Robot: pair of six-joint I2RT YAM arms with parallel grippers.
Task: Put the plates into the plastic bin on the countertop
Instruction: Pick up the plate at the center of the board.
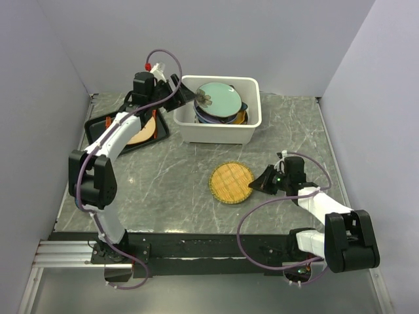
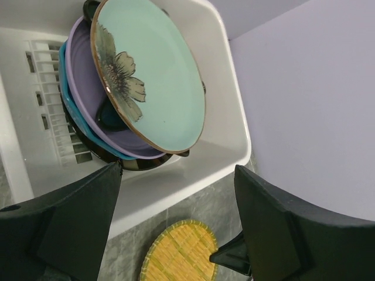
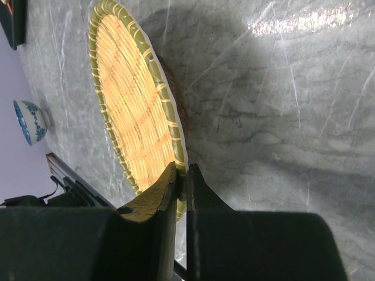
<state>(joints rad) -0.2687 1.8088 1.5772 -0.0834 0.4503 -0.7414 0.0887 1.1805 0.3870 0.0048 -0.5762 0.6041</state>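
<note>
Overhead and wrist views of 2 arms on the grey marbled countertop (image 1: 177, 196). The white plastic bin (image 1: 219, 134) stands at the far centre and holds a tilted stack of plates; the pale green flower plate (image 2: 158, 82) lies on top, over a lilac plate (image 2: 85, 76) and a teal one (image 2: 69, 108). The left gripper (image 2: 177, 175) hovers at the bin's left rim, jaws wide apart and holding nothing. The right gripper (image 3: 181, 175) has its jaws pressed together on the right rim of the woven yellow plate (image 3: 135, 105), which rests on the countertop in front of the bin. A black tray (image 1: 105, 124) with 1 beige plate (image 1: 141, 134) lies left of the bin. A small blue bowl (image 3: 29, 120) sits well apart from the woven plate.
</note>
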